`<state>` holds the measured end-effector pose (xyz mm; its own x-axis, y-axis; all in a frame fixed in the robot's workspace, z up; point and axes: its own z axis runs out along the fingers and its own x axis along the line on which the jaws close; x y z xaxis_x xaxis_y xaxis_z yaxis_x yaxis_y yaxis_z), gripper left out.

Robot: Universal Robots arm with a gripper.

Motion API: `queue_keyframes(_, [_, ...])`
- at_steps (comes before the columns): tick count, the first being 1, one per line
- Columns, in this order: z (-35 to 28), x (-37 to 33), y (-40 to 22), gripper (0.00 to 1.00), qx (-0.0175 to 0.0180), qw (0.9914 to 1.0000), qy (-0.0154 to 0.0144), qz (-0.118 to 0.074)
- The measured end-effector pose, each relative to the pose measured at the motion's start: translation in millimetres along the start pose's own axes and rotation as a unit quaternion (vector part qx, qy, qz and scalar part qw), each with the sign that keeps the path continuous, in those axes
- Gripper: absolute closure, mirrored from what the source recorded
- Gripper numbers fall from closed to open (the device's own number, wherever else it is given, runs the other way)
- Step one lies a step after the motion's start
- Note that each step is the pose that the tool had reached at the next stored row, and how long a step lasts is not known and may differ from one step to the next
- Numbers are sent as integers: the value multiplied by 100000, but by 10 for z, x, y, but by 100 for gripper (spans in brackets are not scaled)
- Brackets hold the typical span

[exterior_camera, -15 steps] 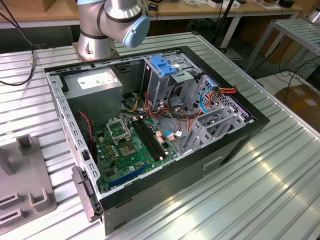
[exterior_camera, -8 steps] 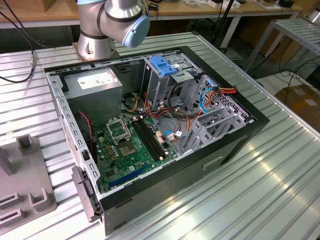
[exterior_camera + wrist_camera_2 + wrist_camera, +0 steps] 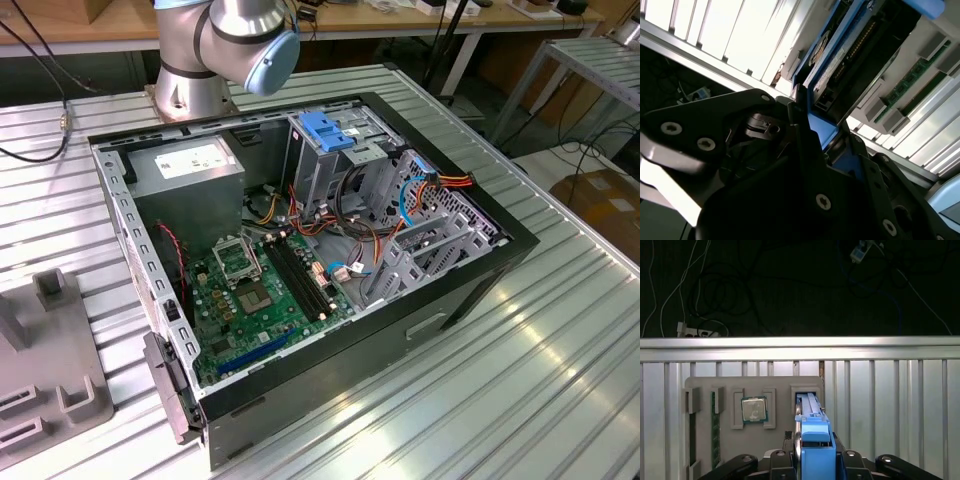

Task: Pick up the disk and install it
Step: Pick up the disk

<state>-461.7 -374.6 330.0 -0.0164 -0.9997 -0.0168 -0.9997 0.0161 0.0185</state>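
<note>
The gripper (image 3: 813, 442) grips the disk (image 3: 813, 427), which stands on edge in a holder slot.
The fingers (image 3: 805, 145) are closed narrow on its blue rail end, and the disk rises from the grey holder (image 3: 775, 387) on the table (image 3: 890, 390), near a processor chip (image 3: 754, 409). It looks stiff, fairly heavy and shock-sensitive, so the plastic rails seem the safest hold.

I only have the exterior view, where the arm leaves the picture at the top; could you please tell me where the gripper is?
Observer: In the first wrist view the gripper is over the grey fixture, closed on the disk.
Operator: Thank you. Is the disk lifted clear?
Observer: It looks not: the disk stands on edge with its far end inside a slot of the fixture.
Operator: Does the fixture hold anything else?
Observer: Yes, a processor chip lies in the pocket beside the disk's slot.
</note>
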Motion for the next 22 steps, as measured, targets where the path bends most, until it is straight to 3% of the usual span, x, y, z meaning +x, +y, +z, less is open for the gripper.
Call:
queue_keyframes(8, [-126, -2, 0, 63, -5, 100000, 2, -1])
queue_keyframes(22, [-282, -5, 0, 63, -12, 100000, 2, -1])
